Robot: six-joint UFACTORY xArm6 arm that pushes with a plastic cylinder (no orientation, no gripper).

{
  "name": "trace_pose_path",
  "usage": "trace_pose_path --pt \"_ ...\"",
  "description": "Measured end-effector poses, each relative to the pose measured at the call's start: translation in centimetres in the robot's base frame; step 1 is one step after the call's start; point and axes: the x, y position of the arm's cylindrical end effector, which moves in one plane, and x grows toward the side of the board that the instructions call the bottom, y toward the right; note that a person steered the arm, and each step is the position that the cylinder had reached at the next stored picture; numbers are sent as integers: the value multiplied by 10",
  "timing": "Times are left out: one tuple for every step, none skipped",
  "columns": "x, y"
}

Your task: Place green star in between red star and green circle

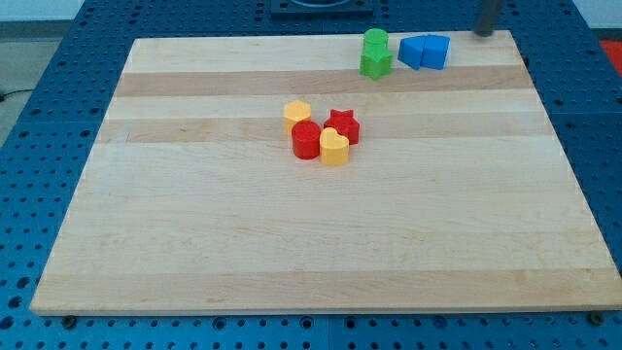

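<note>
The green star (376, 65) lies near the view's top, right of centre. The green circle (375, 41) touches it just above. The red star (342, 125) sits near the board's middle, in a tight cluster with other blocks. My tip (481, 33) is at the view's top right, near the board's far edge. It is to the right of the blue blocks and well apart from both green blocks.
Two blue blocks (412, 51) (435, 51) sit side by side just right of the green pair. A yellow hexagon (297, 113), a red circle (306, 140) and a yellow heart (334, 148) crowd the red star's left and bottom. The wooden board (292, 253) rests on a blue perforated table.
</note>
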Motion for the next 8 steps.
trace_pose_path --pt "0 -99" --pt "0 -123" --pt "1 -122" --pt "24 -122" --pt "67 -123" --pt "106 -124" --pt "134 -120" --pt "147 -109"
